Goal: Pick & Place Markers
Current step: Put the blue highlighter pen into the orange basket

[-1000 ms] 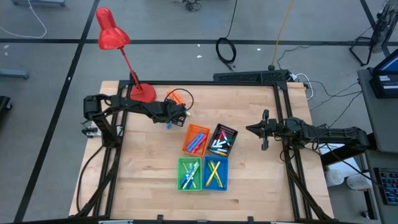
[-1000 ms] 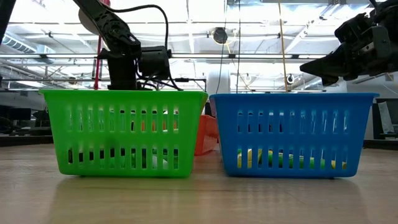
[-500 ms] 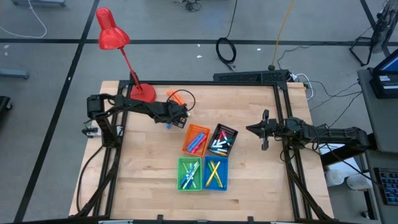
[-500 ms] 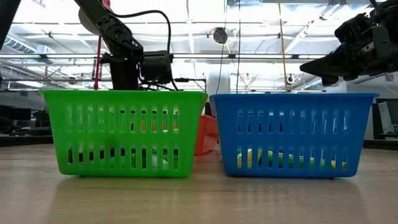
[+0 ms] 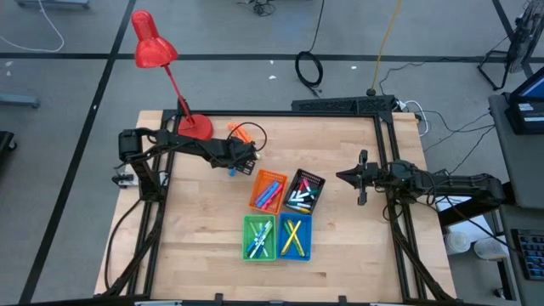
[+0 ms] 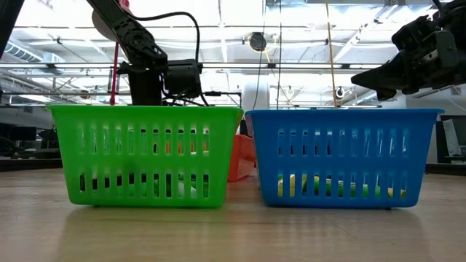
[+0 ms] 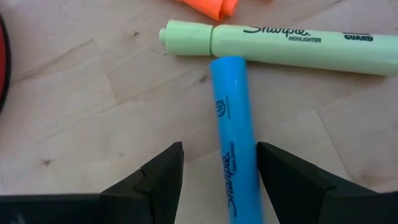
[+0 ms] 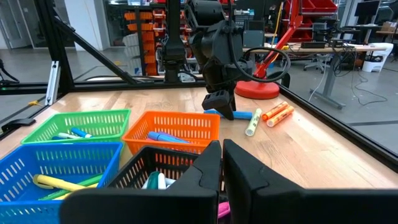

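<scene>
A blue marker [image 7: 233,155] lies flat on the wood table, its end against a pale green highlighter [image 7: 280,46] that lies across it. Orange markers [image 7: 211,6] rest just beyond; they also show as orange markers [image 5: 240,132] from above. My left gripper [image 7: 221,152] is open and points down, one finger on either side of the blue marker; whether a finger touches it, I cannot tell. My right gripper [image 8: 222,152] is shut and hovers above the table's right side, right gripper [image 5: 344,177], beside the bins. More markers lie inside the bins.
Four small bins stand mid-table: orange bin [image 5: 268,189], black bin [image 5: 304,191], green bin [image 5: 259,236], blue bin [image 5: 294,236]. A red lamp's base [image 5: 197,127] sits at the far left, close to the left arm. Bare wood lies near the front edge and at the left.
My left gripper has edged a little lower, staying low over the blue marker, then kept still. The markers have not moved.
</scene>
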`<act>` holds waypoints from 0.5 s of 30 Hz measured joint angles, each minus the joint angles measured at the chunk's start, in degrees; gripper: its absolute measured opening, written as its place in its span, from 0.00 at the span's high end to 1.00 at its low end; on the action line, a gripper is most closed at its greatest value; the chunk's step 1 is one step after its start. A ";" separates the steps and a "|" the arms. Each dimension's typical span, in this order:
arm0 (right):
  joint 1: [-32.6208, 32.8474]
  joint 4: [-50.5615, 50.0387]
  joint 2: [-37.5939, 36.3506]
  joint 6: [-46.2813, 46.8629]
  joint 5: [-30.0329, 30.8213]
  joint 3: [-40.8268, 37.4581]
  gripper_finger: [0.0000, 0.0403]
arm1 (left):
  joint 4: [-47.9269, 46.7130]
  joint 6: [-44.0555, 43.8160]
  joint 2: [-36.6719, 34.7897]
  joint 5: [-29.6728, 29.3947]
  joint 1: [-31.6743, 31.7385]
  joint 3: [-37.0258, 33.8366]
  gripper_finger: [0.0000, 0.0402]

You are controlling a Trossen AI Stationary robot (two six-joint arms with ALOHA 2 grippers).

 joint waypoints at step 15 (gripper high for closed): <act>-0.01 0.00 0.00 0.00 0.00 -0.02 0.98 | 0.00 -0.04 0.04 0.33 0.04 -0.07 0.47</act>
